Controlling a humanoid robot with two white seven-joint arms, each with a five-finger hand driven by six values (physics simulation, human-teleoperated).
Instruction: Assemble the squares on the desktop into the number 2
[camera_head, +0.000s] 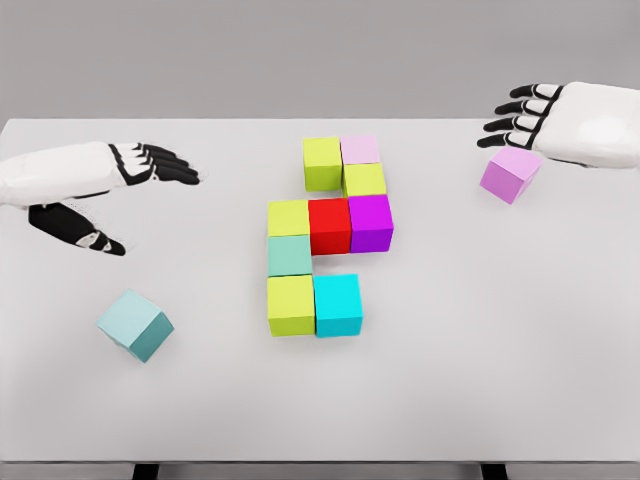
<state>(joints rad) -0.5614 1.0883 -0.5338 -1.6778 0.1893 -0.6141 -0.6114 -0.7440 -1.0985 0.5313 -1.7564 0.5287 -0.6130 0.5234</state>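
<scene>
On the white tabletop (480, 380) the figure is mostly built: nine cubes sit packed together well clear of both hands, between them. Two cubes are loose. A light purple cube (511, 174) lies just below the curled fingers (512, 122) of the right hand (570, 122), close under the fingertips but apparently not gripped; whether they touch its top edge I cannot tell. A pale teal cube (136, 325) lies well below the left hand (100, 185), whose fingers are spread apart and hold nothing, the thumb hanging down toward the tabletop.

The step in hand looks like the right hand taking the light purple cube. To do it well, the fingers should open wider, drop so that thumb and fingers straddle two opposite faces, and close squarely before lifting, since a pinch on a corner would twist the cube.

The cube has no long axis, as all its edges look equal. It sits turned on the tabletop, one corner pointing down toward the viewer, so its faces are out of line with the assembled rows. It would need rotating square before being slid against the cyan cube (338, 303), where the bottom row seems one short, without nudging neighbours.
</scene>
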